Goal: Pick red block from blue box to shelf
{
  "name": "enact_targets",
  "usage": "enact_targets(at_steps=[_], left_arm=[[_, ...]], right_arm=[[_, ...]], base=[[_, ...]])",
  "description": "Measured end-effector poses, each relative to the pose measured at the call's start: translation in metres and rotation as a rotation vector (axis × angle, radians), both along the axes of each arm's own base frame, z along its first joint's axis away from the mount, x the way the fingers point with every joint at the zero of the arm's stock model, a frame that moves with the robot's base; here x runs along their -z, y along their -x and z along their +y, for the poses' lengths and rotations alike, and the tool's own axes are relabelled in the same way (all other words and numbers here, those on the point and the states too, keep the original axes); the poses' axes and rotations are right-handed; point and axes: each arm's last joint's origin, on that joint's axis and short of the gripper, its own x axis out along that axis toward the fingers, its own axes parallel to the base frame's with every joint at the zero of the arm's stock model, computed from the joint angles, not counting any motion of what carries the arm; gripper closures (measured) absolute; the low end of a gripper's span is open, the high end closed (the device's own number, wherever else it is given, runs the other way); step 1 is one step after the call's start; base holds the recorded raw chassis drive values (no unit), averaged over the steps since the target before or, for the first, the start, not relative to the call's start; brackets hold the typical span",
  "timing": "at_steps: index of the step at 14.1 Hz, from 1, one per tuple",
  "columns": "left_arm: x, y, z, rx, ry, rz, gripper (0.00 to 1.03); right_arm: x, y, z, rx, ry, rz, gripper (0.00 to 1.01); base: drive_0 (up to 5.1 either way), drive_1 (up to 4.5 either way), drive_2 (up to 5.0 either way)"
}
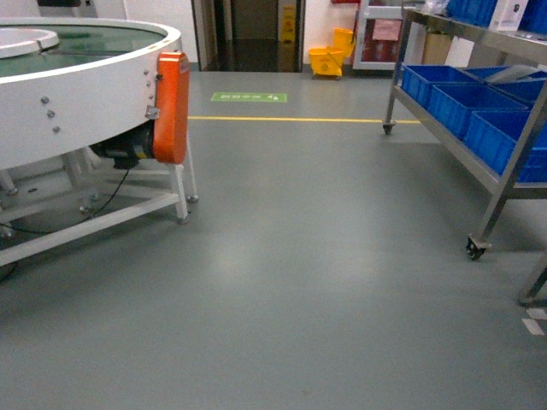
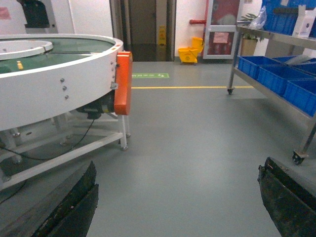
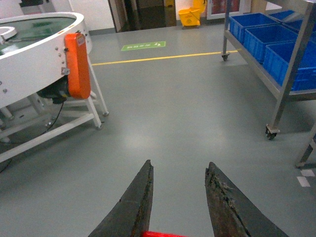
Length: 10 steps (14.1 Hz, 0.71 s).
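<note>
My right gripper [image 3: 178, 163] points out over the grey floor and is shut on the red block [image 3: 165, 234]. Only the block's top shows, as a red sliver between the finger bases at the bottom edge of the right wrist view. In the left wrist view my left gripper [image 2: 177, 165] is open, its fingers far apart with only bare floor between them. The shelf [image 1: 499, 201], a steel rack on castors, stands along the right, ahead of both grippers [image 2: 233, 59] [image 3: 293, 64]. The only blue boxes in view are the crates on the shelf. Neither gripper shows in the head view.
A white round conveyor table [image 1: 85, 94] with an orange motor cover [image 1: 172, 107] stands at the left on a white frame. Dark blue crates [image 1: 461, 107] fill the shelf's lower tier. A yellow mop bucket [image 1: 328, 60] and a yellow floor line [image 1: 291, 119] lie ahead.
</note>
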Motion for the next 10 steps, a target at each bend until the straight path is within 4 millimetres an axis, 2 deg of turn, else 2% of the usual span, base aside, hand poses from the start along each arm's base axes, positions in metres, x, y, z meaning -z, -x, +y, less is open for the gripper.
enact_targets(at_steps=[10], left_arm=[[0.0000, 0.0000, -0.0001, 0.001, 0.000, 0.000, 0.05]], right_arm=[[0.0003, -0.0003, 0.0001, -0.001, 0.000, 0.001, 0.75]], base=[[-1.6, 2.58, -5.8]])
